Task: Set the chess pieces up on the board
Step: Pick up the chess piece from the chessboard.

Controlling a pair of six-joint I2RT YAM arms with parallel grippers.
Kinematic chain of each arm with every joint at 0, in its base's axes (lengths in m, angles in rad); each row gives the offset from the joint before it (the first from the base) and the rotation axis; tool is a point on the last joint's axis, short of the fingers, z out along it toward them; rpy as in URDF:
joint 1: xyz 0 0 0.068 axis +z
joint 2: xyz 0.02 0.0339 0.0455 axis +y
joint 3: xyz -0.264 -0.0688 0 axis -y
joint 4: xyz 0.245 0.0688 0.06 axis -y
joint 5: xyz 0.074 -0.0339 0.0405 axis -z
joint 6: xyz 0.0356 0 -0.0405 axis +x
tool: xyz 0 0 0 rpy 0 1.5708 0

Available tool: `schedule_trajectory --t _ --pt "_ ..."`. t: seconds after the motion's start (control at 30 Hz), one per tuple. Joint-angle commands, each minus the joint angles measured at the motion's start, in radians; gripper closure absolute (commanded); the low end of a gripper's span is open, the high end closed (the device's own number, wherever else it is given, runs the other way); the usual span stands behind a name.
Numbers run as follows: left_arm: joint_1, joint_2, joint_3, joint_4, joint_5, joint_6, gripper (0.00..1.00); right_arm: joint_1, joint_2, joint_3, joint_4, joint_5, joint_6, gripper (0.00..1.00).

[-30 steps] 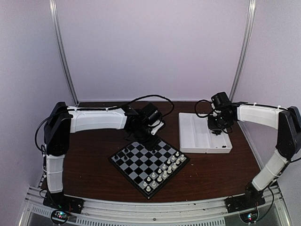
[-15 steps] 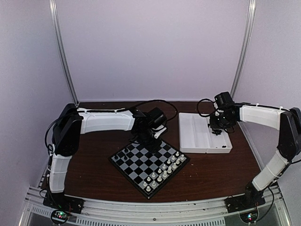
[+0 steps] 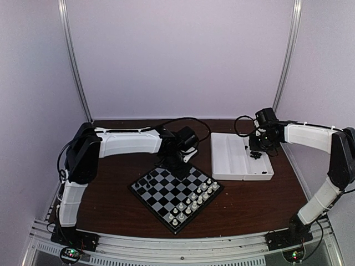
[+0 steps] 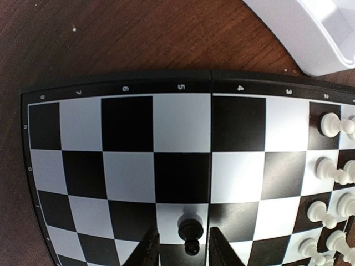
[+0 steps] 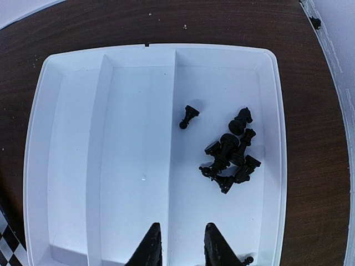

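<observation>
Left claw [image 4: 183,250] released, fingers astride an upright black pawn [image 4: 190,227] on the chessboard [image 4: 127,166], not touching it. Right claw [image 5: 180,246] released and empty above the white tray [image 5: 72,138]. Other black chessmen [image 5: 230,152] heaped in its right-hand compartment. White chessmen [image 4: 327,124] ranked along one board edge.

A robotics lab cell is showing here: a white-and-black jointed left arm [image 3: 125,143] and right arm [image 3: 310,136] are sitting bolted to a ribbed aluminium rail [image 3: 183,242] at a dark brown wooden table [image 3: 111,194]'s near edge, with plain pale panels [image 3: 177,55] on slim metal poles [image 3: 75,66] enclosing it.
</observation>
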Motion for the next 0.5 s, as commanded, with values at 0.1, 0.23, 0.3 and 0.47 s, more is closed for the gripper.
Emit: schedule_trajectory --t 0.1,0.23,0.3,0.47 --pt "-0.005 0.033 0.031 -0.013 0.006 0.004 0.77 -0.013 -0.025 -0.009 0.015 -0.008 -0.009 0.73" --pt "-0.005 0.033 0.042 -0.026 -0.013 0.004 0.85 -0.014 -0.025 -0.013 0.018 -0.009 -0.009 0.73" --pt "-0.004 0.032 0.050 -0.035 -0.023 0.008 0.88 -0.015 -0.022 -0.013 0.019 -0.012 -0.009 0.73" --pt "-0.005 0.013 0.041 -0.036 -0.035 0.011 0.96 -0.016 -0.020 -0.014 0.018 -0.013 -0.009 0.73"
